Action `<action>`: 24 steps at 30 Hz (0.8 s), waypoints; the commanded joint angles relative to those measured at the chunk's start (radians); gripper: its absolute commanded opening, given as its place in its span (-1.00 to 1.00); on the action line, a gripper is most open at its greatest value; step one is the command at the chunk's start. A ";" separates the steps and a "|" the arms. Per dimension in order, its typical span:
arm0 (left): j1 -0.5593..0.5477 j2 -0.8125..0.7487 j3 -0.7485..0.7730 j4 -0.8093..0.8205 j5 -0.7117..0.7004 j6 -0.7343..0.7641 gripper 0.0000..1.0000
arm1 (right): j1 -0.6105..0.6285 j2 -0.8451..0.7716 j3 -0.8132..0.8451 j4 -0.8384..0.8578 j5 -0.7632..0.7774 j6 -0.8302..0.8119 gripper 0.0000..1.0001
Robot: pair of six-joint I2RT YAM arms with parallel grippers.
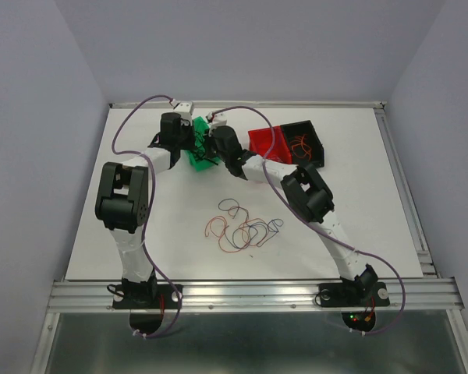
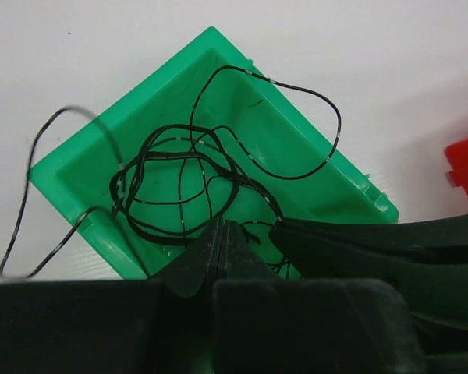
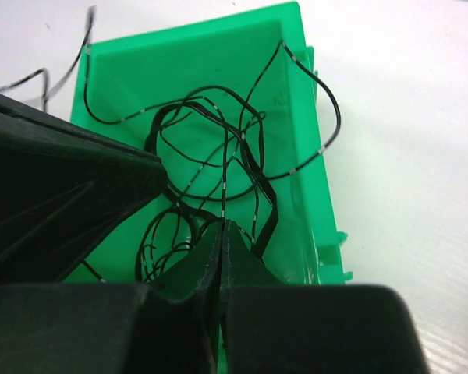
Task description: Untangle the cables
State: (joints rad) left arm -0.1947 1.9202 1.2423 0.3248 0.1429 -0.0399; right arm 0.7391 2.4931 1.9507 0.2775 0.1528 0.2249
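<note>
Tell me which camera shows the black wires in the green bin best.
Left wrist: the black wires show close up, whole tangle and loops, in the green bin. Right wrist is close too, but the left fingers cover one side. The top view gives only a tiny dark scribble.

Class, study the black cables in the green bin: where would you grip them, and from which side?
Take the black cables by the wide loop arching past the rim of the green bin, from above: it lies clear of the knot, so an end effector could likely pinch one strand alone.
</note>
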 commanded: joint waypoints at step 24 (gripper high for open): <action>0.058 -0.342 -0.162 0.086 -0.148 -0.004 0.97 | 0.016 -0.172 -0.147 0.103 0.085 0.027 -0.30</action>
State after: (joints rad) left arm -0.2035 1.6058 1.0946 0.4011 0.0322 0.0139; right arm 0.7471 2.3955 1.8355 0.2928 0.2184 0.2432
